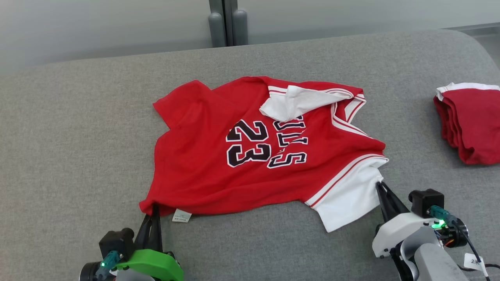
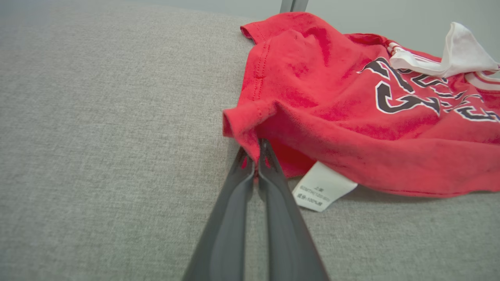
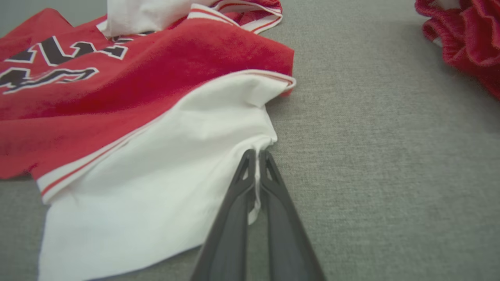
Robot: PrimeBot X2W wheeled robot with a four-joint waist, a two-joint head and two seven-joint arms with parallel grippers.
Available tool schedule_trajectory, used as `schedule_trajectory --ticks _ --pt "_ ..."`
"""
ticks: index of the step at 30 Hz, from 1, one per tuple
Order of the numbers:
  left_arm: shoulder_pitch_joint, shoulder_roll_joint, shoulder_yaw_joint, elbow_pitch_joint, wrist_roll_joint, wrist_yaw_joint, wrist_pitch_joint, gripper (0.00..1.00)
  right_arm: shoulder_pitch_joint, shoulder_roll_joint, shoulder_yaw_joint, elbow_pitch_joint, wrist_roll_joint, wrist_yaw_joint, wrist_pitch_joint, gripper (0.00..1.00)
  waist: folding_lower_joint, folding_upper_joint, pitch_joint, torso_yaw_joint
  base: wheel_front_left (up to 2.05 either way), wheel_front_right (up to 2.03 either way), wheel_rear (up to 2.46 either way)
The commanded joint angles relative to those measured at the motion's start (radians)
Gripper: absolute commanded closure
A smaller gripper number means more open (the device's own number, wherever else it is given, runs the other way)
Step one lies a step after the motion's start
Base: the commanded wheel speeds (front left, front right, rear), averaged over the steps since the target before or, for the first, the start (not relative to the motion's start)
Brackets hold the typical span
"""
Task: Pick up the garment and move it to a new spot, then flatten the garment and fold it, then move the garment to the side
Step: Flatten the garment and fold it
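Note:
The garment, a red jersey shirt with white sleeves and black lettering, lies spread on the grey surface with its number facing up. My left gripper is shut on its red bottom corner, beside a small white label. In the left wrist view the garment bunches at my left gripper, red cloth pinched between the fingers. My right gripper is shut on the edge of the near white sleeve. The right wrist view has that gripper clamped on white cloth of the garment.
A thick red cloth bundle with white trim sits at the right edge, also in the right wrist view's top right corner as the bundle. The grey padded surface stretches wide on the left and front. A wall with a dark post stands behind.

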Motion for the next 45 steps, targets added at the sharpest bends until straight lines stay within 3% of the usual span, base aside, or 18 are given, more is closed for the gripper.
schedule_trajectory --ticks 1,14,20,26,34,45 --pt "0.013 0.005 0.005 -0.025 0.014 -0.012 0.000 1.00 0.009 -0.004 0.002 -0.041 0.026 -0.001 0.001 1.00 0.0000 0.0000 -0.013 0.002 0.00 0.00 0.00" --pt "-0.070 0.020 0.036 -0.310 0.123 -0.085 0.000 1.00 -0.073 -0.008 -0.017 -0.408 0.194 -0.001 0.000 1.00 0.0000 0.0000 -0.099 0.003 0.00 0.00 0.00" --pt "-0.232 0.112 0.039 -0.405 0.134 -0.098 0.000 1.00 -0.221 -0.085 0.002 -0.543 0.273 -0.001 0.000 1.00 0.0000 0.0000 -0.118 -0.021 0.00 0.00 0.00" --pt "-0.461 0.227 0.021 -0.465 0.088 -0.099 0.054 1.00 -0.440 -0.216 0.024 -0.626 0.295 -0.001 0.054 1.00 0.0000 0.0000 -0.104 -0.039 0.00 0.00 0.00" --pt "-0.721 0.324 -0.049 -0.416 0.022 -0.099 0.181 1.00 -0.690 -0.305 0.068 -0.550 0.276 -0.001 0.134 1.00 0.0000 0.0000 -0.002 -0.041 0.00 0.00 0.00" --pt "-0.975 0.274 -0.082 -0.130 0.031 -0.087 0.140 1.00 -0.978 -0.310 0.155 -0.267 0.153 -0.001 0.059 1.00 0.0000 0.0000 0.215 -0.031 0.00 0.00 0.00"
